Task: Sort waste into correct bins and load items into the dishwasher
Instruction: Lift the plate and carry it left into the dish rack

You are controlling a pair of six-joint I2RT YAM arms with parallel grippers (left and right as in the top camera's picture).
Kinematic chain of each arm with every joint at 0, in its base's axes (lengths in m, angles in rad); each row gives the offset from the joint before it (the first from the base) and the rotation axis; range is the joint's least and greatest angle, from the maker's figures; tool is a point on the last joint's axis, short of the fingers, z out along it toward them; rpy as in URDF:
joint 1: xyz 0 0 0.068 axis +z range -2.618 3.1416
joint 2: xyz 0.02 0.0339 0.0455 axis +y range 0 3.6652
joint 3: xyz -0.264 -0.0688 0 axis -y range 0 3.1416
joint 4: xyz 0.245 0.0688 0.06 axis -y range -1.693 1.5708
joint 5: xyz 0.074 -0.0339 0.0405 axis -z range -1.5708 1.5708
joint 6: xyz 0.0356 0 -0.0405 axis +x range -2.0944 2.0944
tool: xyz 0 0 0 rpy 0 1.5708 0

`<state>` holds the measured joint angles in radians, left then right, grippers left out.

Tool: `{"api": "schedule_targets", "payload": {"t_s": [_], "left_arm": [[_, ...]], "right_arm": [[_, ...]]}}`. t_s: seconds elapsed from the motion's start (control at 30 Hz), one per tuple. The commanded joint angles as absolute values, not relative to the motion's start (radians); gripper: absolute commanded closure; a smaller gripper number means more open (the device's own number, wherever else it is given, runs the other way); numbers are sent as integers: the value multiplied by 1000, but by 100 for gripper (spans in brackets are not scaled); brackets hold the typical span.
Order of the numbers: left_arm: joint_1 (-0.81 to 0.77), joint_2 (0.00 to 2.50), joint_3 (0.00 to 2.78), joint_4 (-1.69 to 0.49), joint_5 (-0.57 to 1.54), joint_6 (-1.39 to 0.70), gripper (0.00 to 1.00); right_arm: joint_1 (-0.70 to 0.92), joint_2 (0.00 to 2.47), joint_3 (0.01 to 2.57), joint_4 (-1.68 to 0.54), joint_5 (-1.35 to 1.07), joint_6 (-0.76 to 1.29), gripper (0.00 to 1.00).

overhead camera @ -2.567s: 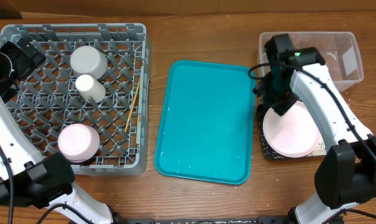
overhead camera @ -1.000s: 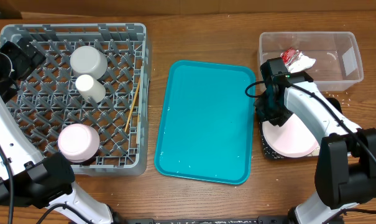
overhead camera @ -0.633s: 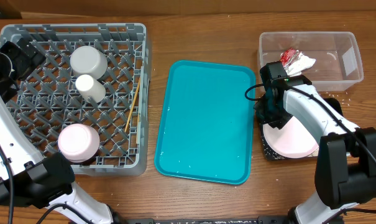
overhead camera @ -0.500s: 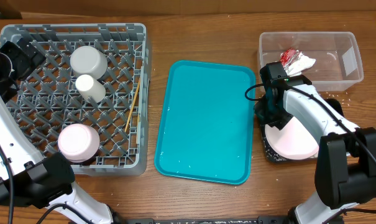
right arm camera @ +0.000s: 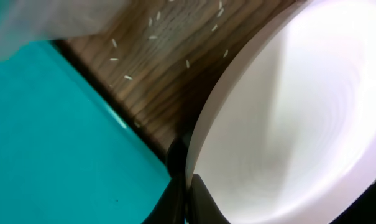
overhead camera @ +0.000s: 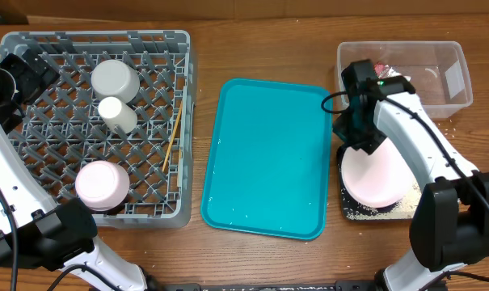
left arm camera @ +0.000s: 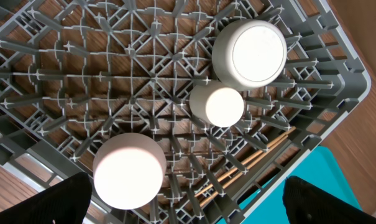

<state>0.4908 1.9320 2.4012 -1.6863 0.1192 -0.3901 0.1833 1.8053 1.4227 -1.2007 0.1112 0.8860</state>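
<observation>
Wooden counter [overhead camera: 260, 48]. Overhead: grey rack [overhead camera: 34, 40] left, teal tray [overhead camera: 264, 162] centre, clear tub [overhead camera: 454, 73] far right. Right end effector [overhead camera: 359, 141] clenched on the large plate [overhead camera: 377, 178] rim, plate over black tray [overhead camera: 373, 212].
Right wrist only: rice grains [right arm camera: 156, 28] on wood beside teal tray.
Left wrist: left end effector [left arm camera: 188, 205] released, spread wide above rack holding bowl [left arm camera: 250, 53], cup [left arm camera: 217, 106], chopsticks [left arm camera: 250, 165].

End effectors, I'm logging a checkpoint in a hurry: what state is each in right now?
Left end effector: open, holding nothing.
Right end effector: closed on the white plate, at its rim.
</observation>
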Motion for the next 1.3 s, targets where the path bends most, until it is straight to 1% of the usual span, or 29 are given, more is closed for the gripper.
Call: {"api": "schedule_targets", "payload": {"t_s": [0.0,0.43,0.6,0.73,0.87,1.1,1.27], "left_arm": [[490,1935,2404,-1687,123,-400,0],[490,1935,2404,-1687,123,-400,0],[490,1935,2404,-1687,123,-400,0],[490,1935,2404,-1687,123,-400,0],[490,1935,2404,-1687,123,-400,0],[490,1935,2404,-1687,123,-400,0],[490,1935,2404,-1687,123,-400,0]], "right_arm": [[181,1795,1507,-1238,119,886,96],[183,1772,1774,-1439,96,885,96],[197,1741,1861,-1415,-27,803,96],[224,1720,1879,-1296,-197,773,96],[295,1720,1878,-1122,-310,772,96],[471,1739,1871,-724,-328,773,96],[572,1819,1871,-536,-347,778,96]]}}
